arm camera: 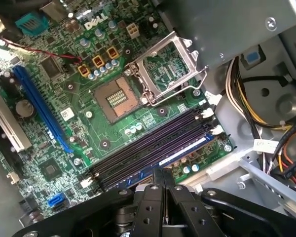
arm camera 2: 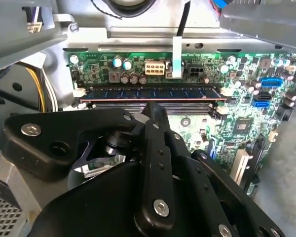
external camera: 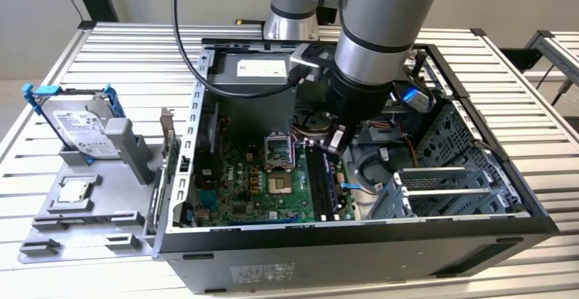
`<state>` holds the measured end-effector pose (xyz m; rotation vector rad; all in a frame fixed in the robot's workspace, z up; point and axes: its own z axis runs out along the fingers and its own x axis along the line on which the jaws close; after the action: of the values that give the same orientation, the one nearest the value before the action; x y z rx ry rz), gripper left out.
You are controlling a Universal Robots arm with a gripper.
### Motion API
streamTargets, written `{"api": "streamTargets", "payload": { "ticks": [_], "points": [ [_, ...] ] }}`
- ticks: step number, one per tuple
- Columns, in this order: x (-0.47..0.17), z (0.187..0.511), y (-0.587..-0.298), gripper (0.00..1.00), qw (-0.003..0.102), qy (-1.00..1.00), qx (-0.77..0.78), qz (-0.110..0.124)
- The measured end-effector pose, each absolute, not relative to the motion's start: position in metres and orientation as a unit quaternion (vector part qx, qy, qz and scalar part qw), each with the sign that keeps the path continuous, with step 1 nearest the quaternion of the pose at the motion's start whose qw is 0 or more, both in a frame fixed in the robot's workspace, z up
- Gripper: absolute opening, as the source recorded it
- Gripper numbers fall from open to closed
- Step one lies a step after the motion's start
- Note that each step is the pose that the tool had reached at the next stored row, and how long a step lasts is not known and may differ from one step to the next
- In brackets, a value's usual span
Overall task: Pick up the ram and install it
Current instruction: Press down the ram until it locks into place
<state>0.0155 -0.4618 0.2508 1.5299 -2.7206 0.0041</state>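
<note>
The ram [arm camera 2: 150,93] is a long dark-blue stick with a row of chips. It stands upright in the outermost memory slot of the green motherboard [arm camera 2: 246,79], between white end clips. In the first wrist view the ram [arm camera: 180,153] lies along the slot closest to my gripper. My gripper [arm camera: 164,185] hangs just over the memory slots with its black fingers [arm camera 2: 155,118] pressed together and nothing between them. In the exterior view my gripper [external camera: 335,143] is inside the open computer case, above the far end of the slots [external camera: 324,180].
The open processor socket [arm camera: 119,98] and its raised metal frame [arm camera: 167,69] lie beside the slots. A metal drive cage [external camera: 443,190] and cables stand at the exterior view's right. Outside the case, a grey tray [external camera: 100,211] holds a hard drive in a blue bracket [external camera: 81,126] and a square silver chip [external camera: 72,190].
</note>
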Motion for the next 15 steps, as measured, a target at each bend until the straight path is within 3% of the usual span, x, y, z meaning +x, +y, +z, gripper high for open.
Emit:
{"api": "streamTargets", "payload": {
  "ticks": [15],
  "points": [
    [0.0155,0.2508,-0.4618,0.0,0.01,-0.854,0.521,0.002]
  ]
}}
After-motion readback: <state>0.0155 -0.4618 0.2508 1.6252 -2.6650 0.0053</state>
